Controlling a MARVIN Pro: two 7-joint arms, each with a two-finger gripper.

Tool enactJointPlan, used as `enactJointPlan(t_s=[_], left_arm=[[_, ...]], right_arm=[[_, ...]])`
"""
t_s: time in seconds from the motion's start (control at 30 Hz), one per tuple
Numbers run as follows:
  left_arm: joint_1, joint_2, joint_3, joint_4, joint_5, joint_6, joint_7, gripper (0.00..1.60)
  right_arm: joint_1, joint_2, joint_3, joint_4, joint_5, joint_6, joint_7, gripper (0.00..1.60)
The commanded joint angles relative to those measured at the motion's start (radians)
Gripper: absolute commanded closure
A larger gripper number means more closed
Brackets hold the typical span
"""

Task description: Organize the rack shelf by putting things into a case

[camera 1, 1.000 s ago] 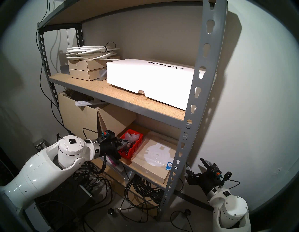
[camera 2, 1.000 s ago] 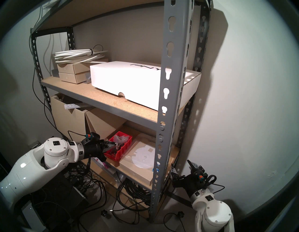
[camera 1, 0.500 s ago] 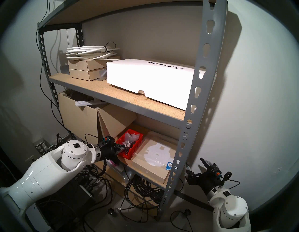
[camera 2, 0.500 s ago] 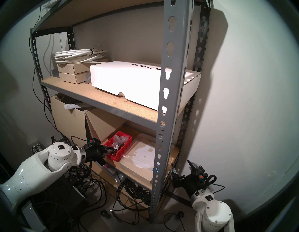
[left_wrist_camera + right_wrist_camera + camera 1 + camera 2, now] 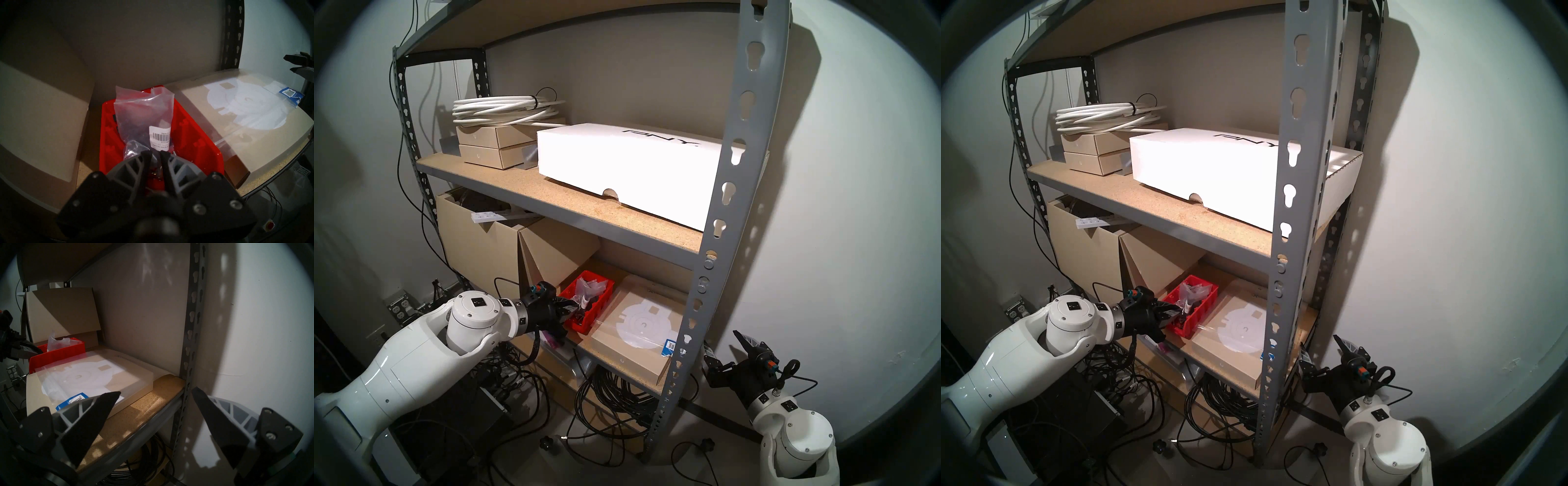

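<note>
Left pincer (image 5: 155,155) sits nearly closed over the bin's (image 5: 202,135) 6 o'clock end, grip unclear; right pincer (image 5: 156,395) gapes wide, empty.

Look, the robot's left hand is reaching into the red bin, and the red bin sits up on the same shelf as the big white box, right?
Not quite. The left gripper is at the red bin, but the bin sits on the shelf below the one that holds the big white box, beside a flat tan box. The head view shows both shelves.
</note>
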Motion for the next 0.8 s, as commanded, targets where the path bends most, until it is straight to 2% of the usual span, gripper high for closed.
enactJointPlan(t_s=[0.0, 0.07, 0.17, 0.23, 0.27, 0.53, 0.77], left_arm=[[0.007, 0.017, -0.025, -0.031, -0.018, -0.005, 0.000, 0.90], [0.014, 0.022, -0.028, -0.039, -0.020, -0.010, 0.004, 0.97], [0.038, 0.041, -0.053, -0.074, -0.039, -0.022, 0.014, 0.96], [0.054, 0.060, -0.072, -0.102, -0.052, -0.030, 0.014, 1.14], [0.062, 0.069, -0.080, -0.115, -0.057, -0.033, 0.015, 1.15], [0.155, 0.134, -0.162, -0.229, -0.111, -0.056, 0.040, 1.12], [0.200, 0.145, -0.199, -0.296, -0.140, -0.077, 0.051, 1.11]], right_arm=[[0.005, 0.002, -0.001, -0.021, 0.001, -0.009, -0.002, 0.00], [0.005, 0.002, -0.001, -0.021, 0.001, -0.009, -0.002, 0.00], [0.005, 0.002, -0.001, -0.021, 0.001, -0.009, -0.002, 0.00], [0.005, 0.002, -0.001, -0.020, 0.001, -0.008, -0.002, 0.00], [0.005, 0.002, -0.001, -0.020, 0.001, -0.008, -0.002, 0.00], [0.005, 0.002, -0.001, -0.020, 0.001, -0.008, -0.002, 0.00], [0.005, 0.002, -0.001, -0.020, 0.001, -0.008, -0.002, 0.00]])
